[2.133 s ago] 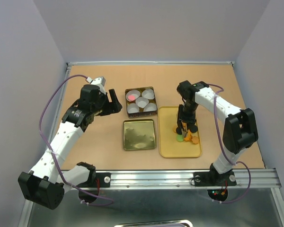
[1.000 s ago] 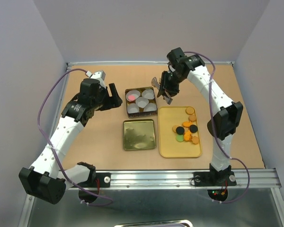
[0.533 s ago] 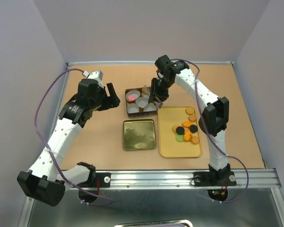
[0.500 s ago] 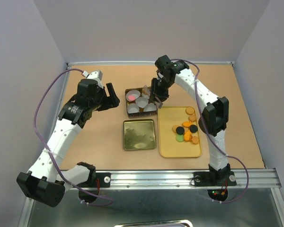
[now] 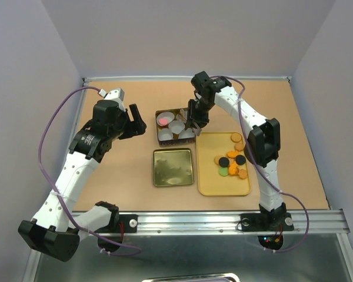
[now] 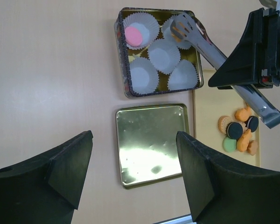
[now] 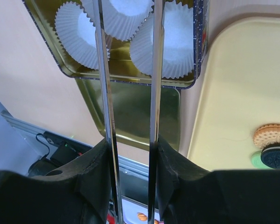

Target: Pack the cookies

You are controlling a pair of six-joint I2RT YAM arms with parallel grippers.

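Observation:
My right gripper [image 5: 195, 117] [image 7: 129, 150] is shut on metal tongs [image 6: 213, 50] [image 7: 105, 88]. The tong tips hold an orange cookie [image 6: 179, 31] over the back right paper liner of the square tin [image 5: 157, 133] [image 6: 117, 56]. A pink cookie [image 5: 163, 120] [image 6: 133, 34] lies in the back left liner. Several orange, black and green cookies [image 5: 230, 164] [image 6: 238, 133] lie on the yellow tray [image 5: 222, 185]. My left gripper [image 5: 135, 120] [image 6: 133, 137] is open and empty, held above the table left of the tin.
The tin's gold lid [image 5: 173, 167] [image 6: 151, 144] lies flat in front of the tin, left of the tray. The other white liners [image 7: 81, 32] in the tin hold nothing. Walls close the table at back and sides.
My right arm has swung from the tray up and left to the tin, carrying the tongs with the orange cookie. My left arm has drawn slightly back and left.

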